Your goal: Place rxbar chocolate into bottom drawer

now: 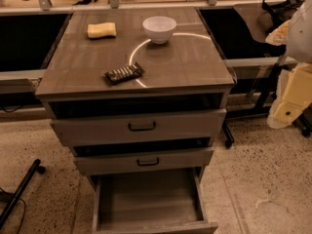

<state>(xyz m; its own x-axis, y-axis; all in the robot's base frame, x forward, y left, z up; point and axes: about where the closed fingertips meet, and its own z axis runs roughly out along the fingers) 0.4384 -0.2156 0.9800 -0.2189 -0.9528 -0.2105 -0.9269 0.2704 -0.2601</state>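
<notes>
Hanging beside the desk [195,62], the tool [292,99], released or clenched cannot be told, sits well apart from the rxbar chocolate [124,73] lying on top, so the pickup looks not yet begun: reach across, grasp, then lower into the open bottom drawer [146,199].

Dark rxbar chocolate [124,73] atop cabinet [195,67], bottom drawer [148,199] open, gripper [292,99] at right edge

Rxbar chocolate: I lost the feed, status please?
Hand at right edge, beside the cabinet. Rxbar chocolate lying on cabinet top, untouched. Bottom drawer pulled open, nothing in the way.
</notes>
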